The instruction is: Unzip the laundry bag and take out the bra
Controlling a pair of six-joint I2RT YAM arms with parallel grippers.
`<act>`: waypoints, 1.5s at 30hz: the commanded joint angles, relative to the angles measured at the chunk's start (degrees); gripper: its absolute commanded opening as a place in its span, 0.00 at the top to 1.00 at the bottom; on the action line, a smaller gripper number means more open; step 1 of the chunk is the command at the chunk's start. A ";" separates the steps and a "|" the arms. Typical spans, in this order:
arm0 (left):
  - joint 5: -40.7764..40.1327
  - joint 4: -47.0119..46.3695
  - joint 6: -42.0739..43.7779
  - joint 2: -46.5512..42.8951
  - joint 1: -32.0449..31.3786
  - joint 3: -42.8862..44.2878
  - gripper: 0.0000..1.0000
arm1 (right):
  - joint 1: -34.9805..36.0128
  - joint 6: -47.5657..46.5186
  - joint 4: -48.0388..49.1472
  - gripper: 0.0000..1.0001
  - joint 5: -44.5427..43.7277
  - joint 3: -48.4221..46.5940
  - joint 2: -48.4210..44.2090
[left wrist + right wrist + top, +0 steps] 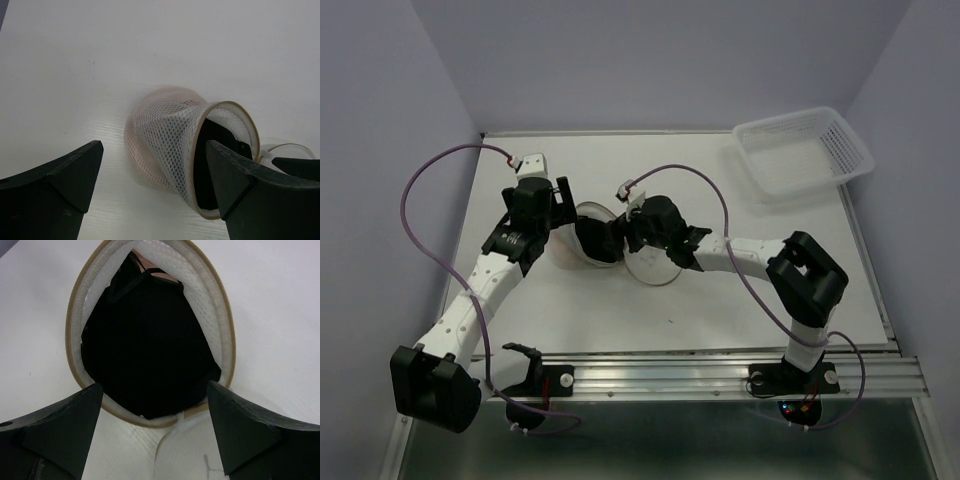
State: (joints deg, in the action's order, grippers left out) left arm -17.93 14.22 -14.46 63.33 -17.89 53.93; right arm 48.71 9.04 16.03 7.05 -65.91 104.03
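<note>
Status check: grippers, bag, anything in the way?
Left gripper open, right gripper open, neither holding anything. Laundry bag on its side, mouth open, black bra inside. Nothing blocking the mouth.

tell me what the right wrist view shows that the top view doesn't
Only the right wrist view: a look straight into the open bag, with the black bra filling it inside the tan zipper rim, framed by the right fingers, which are spread apart. Only the top view: the left arm, the right arm, purple cables and the white basket at the far right corner. Both: the bag lying on the white table.
</note>
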 commanded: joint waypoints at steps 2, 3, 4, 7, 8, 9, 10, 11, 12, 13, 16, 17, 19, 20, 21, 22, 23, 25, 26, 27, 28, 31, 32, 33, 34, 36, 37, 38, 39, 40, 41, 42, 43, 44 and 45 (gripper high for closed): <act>0.70 -5.69 1.72 -1.02 0.31 -1.55 0.04 | 2.09 -1.74 7.87 0.09 3.06 -5.45 4.50; 0.88 -5.69 1.63 -0.93 0.31 -1.64 0.04 | 2.09 -1.74 8.48 0.09 3.15 -5.54 5.21; 0.97 -5.95 1.63 -0.93 0.31 -1.72 0.04 | 2.09 -1.57 9.10 0.09 2.97 -5.81 5.92; 0.53 -6.22 1.71 -0.84 0.31 -2.25 0.04 | 2.62 -1.30 10.24 0.06 2.53 -7.21 8.29; 0.53 -6.05 1.80 -0.41 0.31 -2.17 0.04 | 2.62 -1.22 11.38 0.06 2.53 -7.13 8.91; 0.79 -5.96 1.72 -0.14 0.31 -1.90 0.04 | 2.62 -1.30 11.65 0.05 2.44 -7.21 9.78; 1.06 -5.96 1.71 0.12 0.31 -1.81 0.04 | 2.62 -1.13 11.65 0.05 2.27 -7.48 10.40; 1.41 -5.87 1.63 0.47 0.31 -1.73 0.04 | 2.62 -1.39 11.65 0.04 1.92 -7.83 10.93; 1.93 -5.69 1.45 0.65 0.31 -1.64 0.04 | 2.62 -1.48 11.83 0.04 1.65 -7.92 12.32; 2.29 -5.61 1.36 0.65 0.31 -1.64 0.05 | 2.62 -1.39 12.61 0.04 1.39 -7.57 12.95; 3.60 -5.87 1.01 0.39 0.31 -1.99 0.04 | 2.62 -1.04 12.88 0.08 0.60 -6.60 14.27; 3.78 -5.96 1.01 0.39 0.31 -1.99 0.04 | 2.62 -1.04 13.41 0.11 0.60 -5.30 14.10; 5.09 -5.96 1.01 0.83 0.31 -1.81 0.05 | 2.62 -1.74 13.94 0.26 0.42 -3.88 13.31; 5.62 -5.87 0.92 1.18 0.31 -1.73 0.05 | 2.62 -2.09 14.03 0.30 -0.01 -3.44 13.13; 6.67 -5.78 0.75 1.79 0.31 -1.46 0.05 | 2.62 -2.44 14.03 0.32 -0.54 -2.91 13.13; 7.12 -5.69 0.66 2.23 0.31 -1.46 0.05 | 2.62 -2.62 14.03 0.31 -1.59 -2.65 13.04; 7.47 -5.61 0.05 2.93 0.31 -1.20 0.05 | 2.62 -2.71 14.64 0.30 -1.95 -2.30 12.96; 8.00 -5.60 -0.48 3.38 0.22 -1.02 0.05 | 2.62 -2.36 15.78 0.26 -2.56 -0.81 12.87; 8.26 -5.60 -0.92 3.81 0.22 -0.93 0.05 | 2.62 -2.18 15.96 0.27 -2.57 -0.54 12.87; 8.44 -5.60 -1.18 3.99 0.05 -0.76 0.05 | 2.62 -2.01 16.05 0.38 -2.65 -0.36 12.95; 8.44 -5.69 -1.45 4.17 -0.04 -0.67 0.05 | 2.62 -1.92 16.14 0.47 -3.18 -0.01 12.95; 7.83 -5.69 -2.24 5.05 -0.57 -0.14 0.08 | 2.62 -1.92 16.84 0.74 -4.67 0.87 12.78; 7.74 -5.69 -2.41 5.48 -0.74 -0.06 0.08 | 2.62 -1.92 16.84 0.79 -4.85 1.04 12.69; 7.30 -5.69 -2.94 5.66 -1.26 0.29 0.09 | 2.62 -1.92 16.84 0.86 -5.11 1.31 12.34; 6.86 -5.61 -3.20 5.92 -1.71 0.47 0.09 | 2.62 -1.66 16.93 0.89 -5.20 1.66 11.99; 4.59 -4.82 -4.08 6.89 -3.11 1.34 0.11 | 2.62 -1.13 17.45 0.96 -5.38 2.71 11.29; 3.70 -4.38 -4.52 7.33 -3.64 1.61 0.12 | 2.62 -0.95 17.45 0.98 -5.29 2.89 11.02; 2.83 -3.68 -4.87 7.86 -4.25 1.96 0.16 | 2.62 -0.78 17.45 0.99 -5.38 3.59 10.24; 1.51 -3.32 -5.23 8.03 -4.87 2.49 0.18 | 2.62 -0.60 17.37 0.99 -5.47 3.86 9.88; 0.89 -3.15 -5.66 8.12 -5.48 2.67 0.20 | 2.62 -0.60 17.37 0.99 -5.55 4.29 9.44; 0.27 -3.06 -6.54 8.21 -6.79 2.67 0.24 | 2.62 -0.60 17.37 0.99 -5.90 4.65 8.39; -1.21 -3.06 -6.90 8.47 -7.42 2.76 0.29 | 2.62 -0.69 17.37 0.99 -6.08 5.35 7.86; -1.84 -2.97 -7.25 8.65 -7.86 2.84 0.31 | 2.62 -0.95 17.28 0.99 -6.26 5.61 7.25; -3.23 -2.79 -7.86 9.09 -8.65 3.02 0.34 | 2.62 -1.13 17.02 0.99 -6.43 5.79 6.37; -3.86 -2.62 -8.13 9.27 -9.09 3.20 0.36 | 2.62 -1.30 16.75 0.99 -6.52 5.97 6.01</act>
State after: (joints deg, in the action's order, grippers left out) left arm -15.92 11.05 -20.01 72.40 -24.97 54.17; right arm 51.07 8.14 31.90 2.04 -61.01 113.86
